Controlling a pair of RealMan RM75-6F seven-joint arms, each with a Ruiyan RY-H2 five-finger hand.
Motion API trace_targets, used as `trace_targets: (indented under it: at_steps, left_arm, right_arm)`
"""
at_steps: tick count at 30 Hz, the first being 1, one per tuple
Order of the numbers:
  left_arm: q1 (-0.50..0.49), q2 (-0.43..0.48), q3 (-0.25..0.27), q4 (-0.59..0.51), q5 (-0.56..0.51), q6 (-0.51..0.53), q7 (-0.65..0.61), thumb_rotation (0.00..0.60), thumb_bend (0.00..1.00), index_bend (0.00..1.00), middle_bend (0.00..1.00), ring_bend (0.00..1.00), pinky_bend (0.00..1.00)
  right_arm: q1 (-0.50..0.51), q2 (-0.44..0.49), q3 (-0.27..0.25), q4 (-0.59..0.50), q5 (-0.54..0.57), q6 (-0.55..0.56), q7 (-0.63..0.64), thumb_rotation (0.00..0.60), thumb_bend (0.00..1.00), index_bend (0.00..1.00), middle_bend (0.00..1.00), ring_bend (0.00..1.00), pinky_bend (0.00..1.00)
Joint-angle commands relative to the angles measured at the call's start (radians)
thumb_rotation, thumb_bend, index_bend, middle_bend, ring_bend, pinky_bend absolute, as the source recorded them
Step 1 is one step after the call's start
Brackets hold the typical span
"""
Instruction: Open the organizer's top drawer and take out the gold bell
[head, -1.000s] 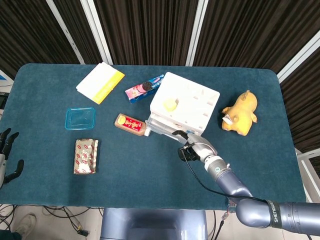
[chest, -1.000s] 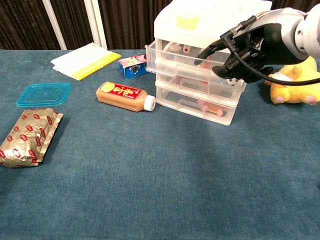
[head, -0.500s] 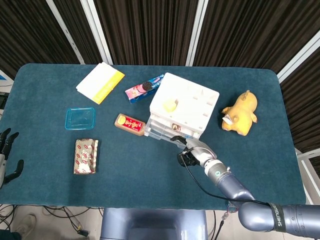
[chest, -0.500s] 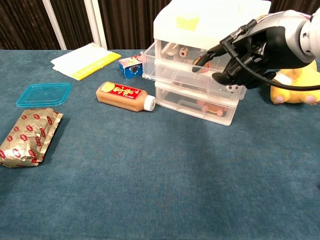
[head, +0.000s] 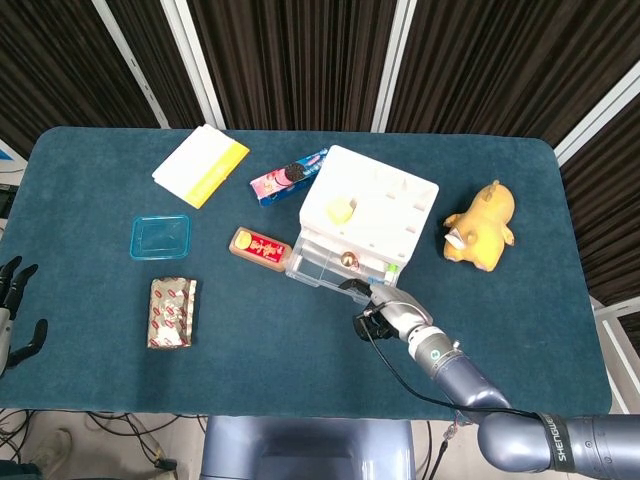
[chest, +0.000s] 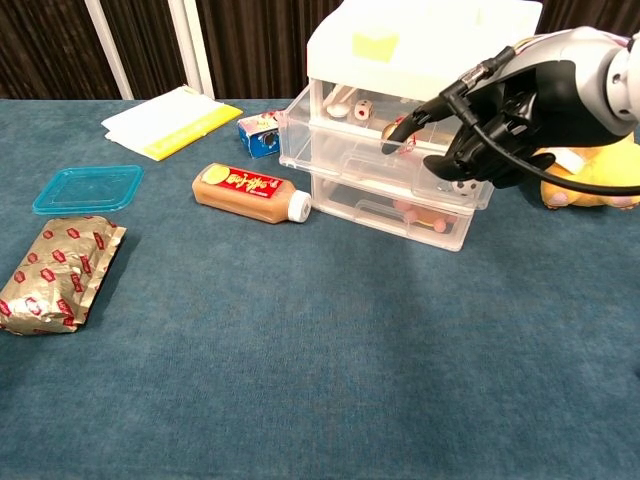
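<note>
Pulling the top drawer (head: 330, 266) out of the organizer (head: 370, 205), with the gold bell (head: 348, 260) exposed inside.

From the head view, the right hand (head: 385, 308) is seen at the drawer's 5 o'clock corner, fingers hooked on its front edge, nothing else being grasped; the forearm trails off toward 5 o'clock. The left hand (head: 12, 310) is hung idle at the table's 8 o'clock edge, fingers spread and released. From the chest view, the right hand (chest: 500, 105) is curled over the drawer front (chest: 380, 160), a fingertip (chest: 388, 145) pressed on the lip; the bell is only partly hidden behind it. The pull should be kept straight along the slide, so the organizer is not dragged toward the bottle (chest: 250, 190).
</note>
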Motion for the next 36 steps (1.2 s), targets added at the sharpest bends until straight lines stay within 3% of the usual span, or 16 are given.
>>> trace_targets:
  at_steps: [1,36]
  left_arm:
    - [0.0,0.0,-0.001,0.0,-0.002,0.0,-0.001,0.6,0.42,0.07,0.0,0.0,0.0]
    - [0.0,0.002,-0.003,0.001,-0.006,0.001,-0.001,0.6,0.42,0.07,0.0,0.0,0.0]
  right_arm:
    - [0.0,0.003,-0.001,-0.006,-0.003,0.003,0.002,0.6,0.64,0.22,0.91,1.0,1.0]
    - [-0.001,-0.005,-0.027,-0.065,-0.029,0.07,-0.005,0.6,0.64,0.23,0.91,1.0,1.0]
